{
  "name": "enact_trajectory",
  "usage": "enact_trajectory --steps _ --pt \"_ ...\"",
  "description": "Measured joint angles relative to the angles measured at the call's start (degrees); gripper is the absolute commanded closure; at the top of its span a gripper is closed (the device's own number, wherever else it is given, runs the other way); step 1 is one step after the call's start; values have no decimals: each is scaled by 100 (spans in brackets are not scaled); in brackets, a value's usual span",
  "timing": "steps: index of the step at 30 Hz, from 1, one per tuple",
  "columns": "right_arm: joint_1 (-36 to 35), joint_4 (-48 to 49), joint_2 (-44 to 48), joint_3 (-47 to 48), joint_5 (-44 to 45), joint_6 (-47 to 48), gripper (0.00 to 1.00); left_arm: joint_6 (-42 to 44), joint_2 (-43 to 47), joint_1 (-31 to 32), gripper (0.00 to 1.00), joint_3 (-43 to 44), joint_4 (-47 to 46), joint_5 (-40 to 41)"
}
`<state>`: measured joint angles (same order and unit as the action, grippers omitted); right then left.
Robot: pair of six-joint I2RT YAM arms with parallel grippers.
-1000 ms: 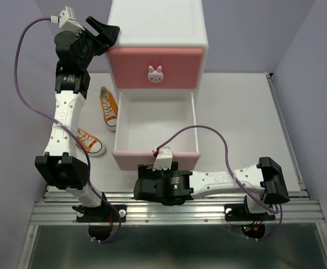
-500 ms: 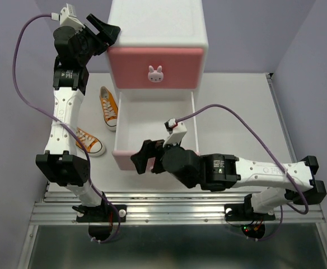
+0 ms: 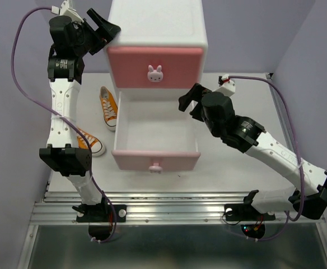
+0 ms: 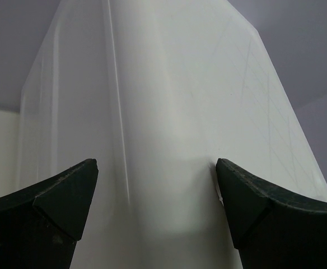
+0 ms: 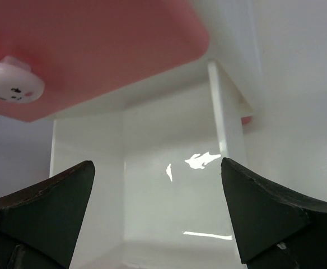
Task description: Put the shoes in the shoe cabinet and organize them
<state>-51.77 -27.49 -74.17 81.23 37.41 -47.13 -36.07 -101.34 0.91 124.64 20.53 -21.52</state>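
Observation:
The white shoe cabinet (image 3: pixel 157 22) stands at the back. Its upper pink drawer (image 3: pixel 155 67) is closed. The lower drawer (image 3: pixel 155 126) is pulled out, and its white inside is bare. Two orange shoes lie left of it, one (image 3: pixel 108 105) by the drawer's side and one (image 3: pixel 89 142) partly behind the left arm. The white shoes are out of view. My left gripper (image 3: pixel 103 27) is open at the cabinet's top left corner (image 4: pixel 163 140), holding nothing. My right gripper (image 3: pixel 190 102) is open and empty above the drawer's back right corner. In the right wrist view it faces the drawer's inside (image 5: pixel 169 196).
The lower drawer's pink front (image 3: pixel 177 159) with its bunny knob (image 3: pixel 155 166) juts toward the arm bases. The upper drawer's knob (image 5: pixel 9 84) is just left of my right gripper. Purple walls close in on both sides. A metal rail (image 3: pixel 174 210) runs along the near edge.
My right arm has swung from the lower drawer's front up and to the right, over the drawer's back right corner. My left gripper has risen slightly by the cabinet's corner.

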Motion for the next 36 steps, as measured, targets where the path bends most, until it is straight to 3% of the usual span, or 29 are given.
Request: enact_trajectory --steps 8,18,26,31,36 --pt "763 -476 557 -212 -177 -28 0 -254 -289 -136 1 632 437 -210" --pt "861 -1051 590 -208 -293 2 0 -1088 -876 -597 1 949 -544 -166" --pt "990 -1314 525 -57 -251 42 0 -1292 -595 -1073 1 1093 -612 -234" --pt "1172 -1606 505 7 -229 63 0 -813 326 -1657 1 315 531 330" --pt "1381 -1958 391 210 -232 155 0 -245 1554 -2006 1 -1414 1707 1384"
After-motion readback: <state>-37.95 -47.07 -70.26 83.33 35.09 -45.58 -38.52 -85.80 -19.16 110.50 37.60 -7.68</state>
